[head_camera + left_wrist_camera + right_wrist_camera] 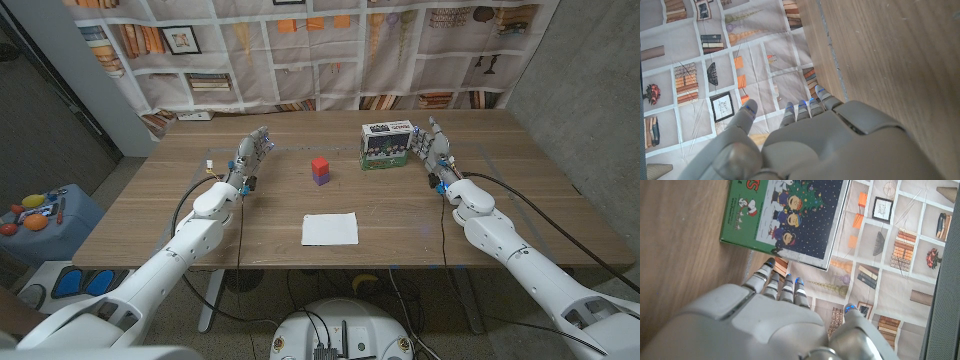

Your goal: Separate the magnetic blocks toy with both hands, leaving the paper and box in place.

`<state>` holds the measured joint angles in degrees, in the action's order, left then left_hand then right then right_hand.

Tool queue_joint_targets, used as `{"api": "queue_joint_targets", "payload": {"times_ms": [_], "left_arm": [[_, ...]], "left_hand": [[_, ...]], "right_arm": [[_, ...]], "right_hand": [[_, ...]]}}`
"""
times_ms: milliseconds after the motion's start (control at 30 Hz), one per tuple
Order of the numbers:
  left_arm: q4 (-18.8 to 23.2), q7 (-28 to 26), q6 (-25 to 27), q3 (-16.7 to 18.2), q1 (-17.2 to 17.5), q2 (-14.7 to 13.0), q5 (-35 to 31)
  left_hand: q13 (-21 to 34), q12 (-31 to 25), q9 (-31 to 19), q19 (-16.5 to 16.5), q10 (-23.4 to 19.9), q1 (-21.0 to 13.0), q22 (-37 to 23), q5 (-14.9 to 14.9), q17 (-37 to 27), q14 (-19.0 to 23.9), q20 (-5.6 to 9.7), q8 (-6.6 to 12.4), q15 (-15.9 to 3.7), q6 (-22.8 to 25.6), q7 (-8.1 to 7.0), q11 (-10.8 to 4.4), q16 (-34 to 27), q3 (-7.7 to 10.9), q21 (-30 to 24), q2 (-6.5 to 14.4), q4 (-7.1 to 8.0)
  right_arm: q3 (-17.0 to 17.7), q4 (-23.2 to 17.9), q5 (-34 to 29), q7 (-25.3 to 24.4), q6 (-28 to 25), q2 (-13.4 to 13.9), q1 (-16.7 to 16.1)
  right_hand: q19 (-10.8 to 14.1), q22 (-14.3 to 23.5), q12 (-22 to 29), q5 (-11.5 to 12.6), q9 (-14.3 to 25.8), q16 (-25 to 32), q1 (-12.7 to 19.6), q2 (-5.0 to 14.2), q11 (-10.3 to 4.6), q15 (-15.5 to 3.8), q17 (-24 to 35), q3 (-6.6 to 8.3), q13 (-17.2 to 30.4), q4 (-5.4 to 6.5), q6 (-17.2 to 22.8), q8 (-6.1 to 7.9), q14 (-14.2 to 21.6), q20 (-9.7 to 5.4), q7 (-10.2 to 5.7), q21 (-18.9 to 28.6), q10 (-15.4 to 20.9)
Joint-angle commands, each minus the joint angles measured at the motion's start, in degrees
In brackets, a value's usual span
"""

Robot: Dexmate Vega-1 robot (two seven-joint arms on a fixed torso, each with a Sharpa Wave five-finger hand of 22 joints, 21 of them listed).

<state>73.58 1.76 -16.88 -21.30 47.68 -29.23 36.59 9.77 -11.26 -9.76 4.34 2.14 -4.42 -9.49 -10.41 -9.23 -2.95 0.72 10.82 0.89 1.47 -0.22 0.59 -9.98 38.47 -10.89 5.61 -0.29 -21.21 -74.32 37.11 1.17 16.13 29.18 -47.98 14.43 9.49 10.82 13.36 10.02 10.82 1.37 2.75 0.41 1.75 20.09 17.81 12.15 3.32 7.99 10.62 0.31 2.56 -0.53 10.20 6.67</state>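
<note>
Magnetic blocks toy (320, 169), red on purple, apparently still joined, stands mid-table between box (386, 146) and left hand (251, 157). Paper (330, 229) lies nearer. Left hand and right hand (435, 152) both empty, fingers apart.

Soft, even light fills the room from above, bright enough to read the grain of the wooden table (200, 215) without harsh glare. Shadows are faint: a small one hugs the base of the stacked blocks (320, 169), and another sits beside the box (386, 146). The sheet of paper (330, 229) is nearly washed out white. The head view bends at its edges, the table's sides splaying outward. Up close, the left hand (825, 145) and right hand (760, 325) look soft and slightly out of focus, with small blue lights glowing at the fingertips (819, 92). The printed backdrop (340, 50) stays sharp.
</note>
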Motion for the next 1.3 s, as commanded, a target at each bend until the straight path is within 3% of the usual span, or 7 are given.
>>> {"api": "queue_joint_targets", "payload": {"times_ms": [33, 367, 633, 867, 1000, 1100, 1300], "left_arm": [[0.7, 0.1, 0.5, -0.6, -0.6, -1.5, -1.8], [5.8, 0.0, 1.9, -0.9, -0.3, -4.4, -3.8], [10.6, 0.2, 3.4, -0.9, 0.7, -7.5, -5.3], [12.4, 2.9, 3.7, -0.8, 0.6, -9.7, -5.4], [14.8, 4.1, 5.4, -0.9, 0.0, -12.8, -7.3], [15.9, 5.5, 5.9, -1.0, -0.6, -14.7, -8.5], [16.8, 7.9, 6.6, -1.5, -2.4, -17.8, -11.5]], "left_hand": [[0.2, -0.3, -0.1, 0.7, -0.2, -0.7, -0.1, -0.1, -0.3, 0.1, 0.22, 0.34, -0.48, 0.9, -0.29, -0.57, -0.3, 0.4, -0.3, 1.8, -0.77], [0.2, -0.4, -0.1, 1.0, -1.3, -2.1, -0.1, 0.2, -0.3, 0.6, 0.46, 0.55, -1.21, 2.7, -0.8, -1.82, -0.3, 0.84, -0.1, 1.1, -3.42], [0.3, -0.5, -0.1, 1.3, -2.0, -2.6, -0.1, 0.3, -0.3, 0.9, 0.51, 0.51, -1.54, 3.3, -0.9, -2.38, -0.3, 0.96, -0.1, 0.9, -4.56], [0.3, -0.5, -0.1, 1.4, -2.5, -3.4, -0.1, 0.4, -0.3, 1.1, 0.56, 0.62, -1.83, 4.2, -1.34, -3.05, -0.3, 1.22, 0.0, 0.8, -5.97], [0.3, -0.3, -0.2, 1.3, -2.5, -4.5, -0.1, 0.2, -0.3, 1.0, 0.67, 0.56, -1.97, 4.2, -1.65, -3.29, -0.2, 1.56, 0.1, 0.5, -7.5], [0.3, -0.2, -0.2, 1.2, -2.6, -6.1, 0.0, 0.0, -0.4, 0.9, 0.82, 0.84, -2.1, 5.0, -2.59, -3.67, -0.1, 1.96, 0.3, -0.1, -9.48], [0.3, -0.2, -0.3, 1.0, -3.1, -8.2, 0.0, -0.1, -0.4, 0.9, 0.81, 1.35, -2.42, 6.8, -4.44, -4.86, -0.1, 2.31, 0.4, -0.8, -10.63]], "right_arm": [[-0.1, -1.5, -2.0, -2.9, -1.1, 1.3, -0.8], [0.6, 0.0, -1.3, -1.4, 1.1, 1.2, -1.1], [1.3, 0.5, -1.2, -0.6, 3.3, 1.6, -1.9], [1.7, 0.4, -1.1, 0.0, 4.0, 2.0, -2.3], [1.7, 0.2, -1.0, 0.3, 3.9, 2.3, -2.5], [1.8, 0.5, -0.8, 0.4, 4.1, 2.1, -2.5], [1.8, 0.4, -0.7, 0.0, 4.3, 1.9, -2.9]], "right_hand": [[0.3, 0.1, 0.4, 0.4, 0.1, 0.4, 0.2, 0.15, 0.05, 0.12, 0.1, 0.34, 0.1, -0.02, 0.6, 0.33, 0.2, -0.39, -0.06, 0.3, 0.6], [0.3, 0.1, 0.4, 0.5, 0.1, 0.4, 0.5, 0.4, -0.04, -0.09, -0.2, 0.5, -0.1, -0.09, 0.8, 0.38, 0.3, -0.59, -0.09, 0.3, 0.7], [-0.6, 0.0, 0.2, 0.6, 0.1, 0.2, 0.7, 0.56, 0.04, -1.6, -1.0, 0.63, -0.5, -0.25, 1.3, 0.37, -0.6, -2.89, 1.17, 0.1, 0.2], [-1.4, 0.0, 0.1, 0.7, 0.1, 0.3, 0.8, 0.66, -0.38, -2.71, -1.4, 0.72, -0.7, -0.35, 1.2, 0.26, -0.4, -3.7, 1.46, -0.1, 0.2], [-1.8, 0.0, 0.1, 0.7, 0.1, 0.3, 0.9, 0.7, -0.42, -2.68, -1.6, 0.75, -0.8, -0.39, 1.2, 0.21, -0.3, -3.83, 1.46, -0.2, 0.2], [-2.0, 0.0, 0.1, 0.7, 0.1, 0.3, 0.9, 0.72, -0.47, -2.59, -1.7, 0.76, -0.9, -0.41, 1.2, 0.19, -0.3, -3.88, 1.45, -0.2, 0.2], [-2.1, 0.0, 0.1, 0.8, 0.1, 0.4, 0.9, 0.78, -0.51, -2.33, -1.9, 0.79, -1.0, -0.41, 1.3, 0.23, -0.2, -3.87, 1.32, -0.1, 0.3]]}}
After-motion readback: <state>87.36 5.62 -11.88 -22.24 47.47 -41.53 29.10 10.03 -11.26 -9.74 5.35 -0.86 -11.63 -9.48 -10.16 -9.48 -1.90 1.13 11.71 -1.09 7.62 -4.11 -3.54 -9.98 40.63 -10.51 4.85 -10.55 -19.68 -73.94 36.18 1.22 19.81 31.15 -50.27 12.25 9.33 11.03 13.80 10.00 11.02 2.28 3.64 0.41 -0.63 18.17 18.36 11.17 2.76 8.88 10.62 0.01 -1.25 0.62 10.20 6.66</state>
